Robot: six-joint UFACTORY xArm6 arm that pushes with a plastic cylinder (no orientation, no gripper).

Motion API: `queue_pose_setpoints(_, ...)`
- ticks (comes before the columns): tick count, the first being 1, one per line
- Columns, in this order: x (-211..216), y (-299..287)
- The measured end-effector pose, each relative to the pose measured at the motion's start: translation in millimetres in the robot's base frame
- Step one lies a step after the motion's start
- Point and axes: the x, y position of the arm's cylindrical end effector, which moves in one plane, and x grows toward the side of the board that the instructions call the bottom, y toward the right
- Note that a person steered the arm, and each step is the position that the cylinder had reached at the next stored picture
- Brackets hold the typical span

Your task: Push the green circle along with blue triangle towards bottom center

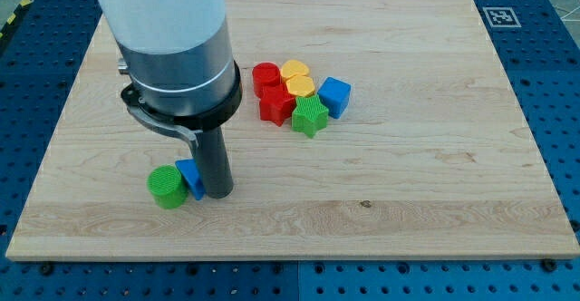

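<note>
The green circle (167, 186) lies on the wooden board at the view's lower left. The blue triangle (189, 177) touches its right side and is partly hidden by the rod. My tip (216, 193) stands right against the blue triangle's right side, so the three sit in a row: green circle, blue triangle, tip.
A cluster of blocks sits at the view's upper centre: a red circle (265, 75), a yellow heart (294, 69), a yellow block (300, 87), a red star (276, 104), a green star (310, 116) and a blue cube (334, 96). The board's bottom edge (290, 249) is near.
</note>
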Motion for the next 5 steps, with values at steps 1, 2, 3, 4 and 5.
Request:
queue_pose_setpoints(1, 38, 1)
queue_pose_setpoints(2, 64, -2)
queue_pose_setpoints(3, 54, -43)
queue_pose_setpoints(4, 20, -76)
queue_pose_setpoints(5, 13, -76)
